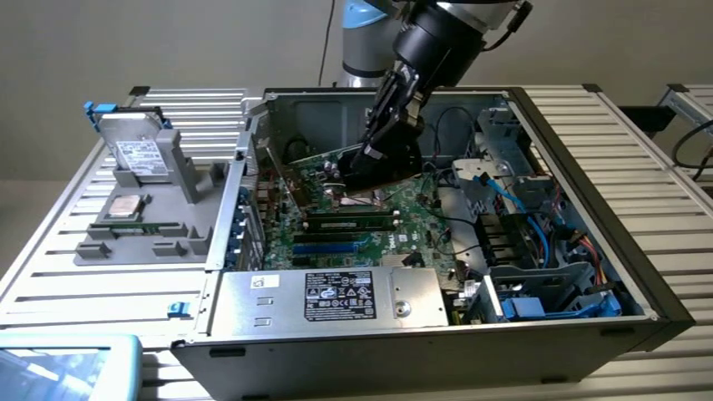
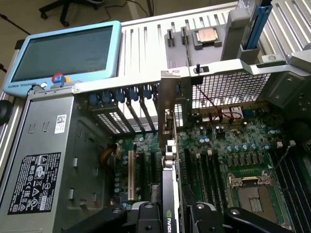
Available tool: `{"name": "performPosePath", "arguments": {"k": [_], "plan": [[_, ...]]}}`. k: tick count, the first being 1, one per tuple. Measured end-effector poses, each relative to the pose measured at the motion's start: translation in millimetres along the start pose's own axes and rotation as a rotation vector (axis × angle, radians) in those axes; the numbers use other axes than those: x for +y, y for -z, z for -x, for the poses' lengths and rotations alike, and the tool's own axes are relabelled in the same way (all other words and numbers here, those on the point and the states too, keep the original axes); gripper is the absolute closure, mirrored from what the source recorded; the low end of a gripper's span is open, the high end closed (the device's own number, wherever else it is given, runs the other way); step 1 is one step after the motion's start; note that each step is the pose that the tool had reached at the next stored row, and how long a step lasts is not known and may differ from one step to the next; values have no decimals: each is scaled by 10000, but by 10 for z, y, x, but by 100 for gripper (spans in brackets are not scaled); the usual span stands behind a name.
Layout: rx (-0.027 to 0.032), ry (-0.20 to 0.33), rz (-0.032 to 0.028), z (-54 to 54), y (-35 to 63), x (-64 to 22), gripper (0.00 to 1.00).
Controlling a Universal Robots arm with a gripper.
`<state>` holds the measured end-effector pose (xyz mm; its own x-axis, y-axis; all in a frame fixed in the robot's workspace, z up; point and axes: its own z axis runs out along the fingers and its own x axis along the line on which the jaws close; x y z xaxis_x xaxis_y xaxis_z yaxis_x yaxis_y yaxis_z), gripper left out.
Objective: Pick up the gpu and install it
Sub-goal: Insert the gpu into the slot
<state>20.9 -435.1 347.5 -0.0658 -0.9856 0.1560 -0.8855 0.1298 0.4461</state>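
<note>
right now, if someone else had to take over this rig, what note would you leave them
Gripper: shut on the gpu.
Gpu: inside the open computer case, held on edge over the motherboard, silver bracket toward the case's rear slot openings.
Done: card picked up and in the case.
Left: install not finished. The card is in the grip, and I cannot tell whether its edge has entered a slot.
</note>
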Motion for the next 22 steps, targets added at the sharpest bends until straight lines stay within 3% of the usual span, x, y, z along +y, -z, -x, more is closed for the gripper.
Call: {"name": "performPosePath", "arguments": {"k": [4, 6, 13, 20, 22], "plan": [[160, 398, 26, 3, -22, -6, 72], [193, 481, 120, 5, -32, -9, 72], [230, 525, 460, 19, -89, -36, 72], [240, 535, 559, 52, -210, -56, 72], [248, 543, 648, 56, -240, -45, 72]]}}
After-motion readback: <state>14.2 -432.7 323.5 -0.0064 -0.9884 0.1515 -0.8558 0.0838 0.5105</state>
